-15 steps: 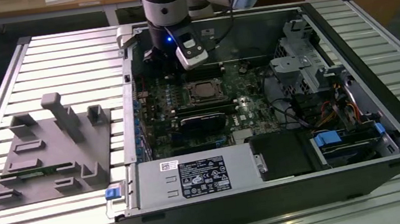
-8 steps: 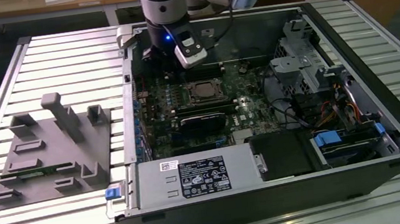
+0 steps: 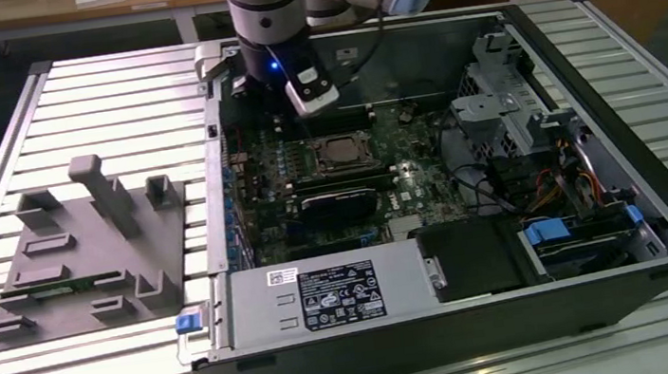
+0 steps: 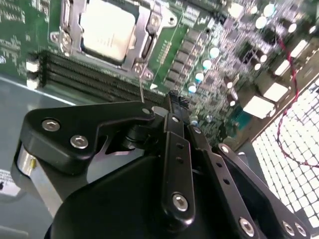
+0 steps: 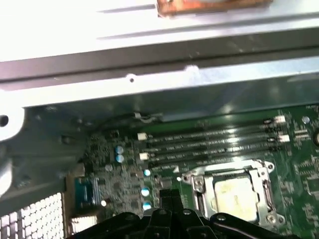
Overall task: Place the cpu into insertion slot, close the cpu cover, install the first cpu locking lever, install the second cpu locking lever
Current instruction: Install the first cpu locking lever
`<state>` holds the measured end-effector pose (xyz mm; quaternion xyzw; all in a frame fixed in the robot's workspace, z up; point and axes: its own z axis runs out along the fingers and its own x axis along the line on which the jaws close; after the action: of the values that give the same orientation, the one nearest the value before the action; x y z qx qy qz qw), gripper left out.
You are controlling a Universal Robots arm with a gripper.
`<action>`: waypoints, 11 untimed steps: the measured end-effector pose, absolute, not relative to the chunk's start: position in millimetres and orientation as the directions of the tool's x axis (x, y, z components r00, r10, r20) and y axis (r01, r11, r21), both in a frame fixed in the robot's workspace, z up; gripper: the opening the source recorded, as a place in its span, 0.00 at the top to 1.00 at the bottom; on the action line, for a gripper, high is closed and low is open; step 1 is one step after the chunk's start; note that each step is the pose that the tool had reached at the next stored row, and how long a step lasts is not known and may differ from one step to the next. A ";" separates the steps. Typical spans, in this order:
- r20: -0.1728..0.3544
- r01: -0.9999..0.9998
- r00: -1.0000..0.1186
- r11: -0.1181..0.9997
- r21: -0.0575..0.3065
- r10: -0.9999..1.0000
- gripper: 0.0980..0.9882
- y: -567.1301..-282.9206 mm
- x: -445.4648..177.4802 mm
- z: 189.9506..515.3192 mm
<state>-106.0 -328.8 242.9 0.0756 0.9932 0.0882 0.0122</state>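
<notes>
While the jaws hover, the cpu [image 4: 107, 30] lies socketed just beyond.

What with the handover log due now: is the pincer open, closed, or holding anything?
Pincer: closed, with nothing seen between its tips, above the board beside the cpu.

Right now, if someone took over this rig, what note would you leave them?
Gripper: shut, nothing in it, over the green board by the memory slots, near the socket.
Cpu: sits in the insertion slot.
Cpu cover: lies flat around the chip.
Done: chip placed, cover closed.
Left: both locking levers; a thin rod, likely one lever, stands up at the socket's corner in the second wrist view. Latching cannot be told.
</notes>
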 end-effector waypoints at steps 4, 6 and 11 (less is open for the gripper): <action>-0.004 0.148 -0.988 0.962 0.228 0.153 0.99 -329.0 -108.6 242.7; 0.001 0.148 -0.988 0.956 0.255 0.153 0.99 -329.1 -109.4 242.7; 0.005 0.148 -0.988 0.948 0.282 0.153 0.99 -329.2 -109.7 242.4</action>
<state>-109.7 -329.2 242.4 0.0761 0.9869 0.1423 0.0086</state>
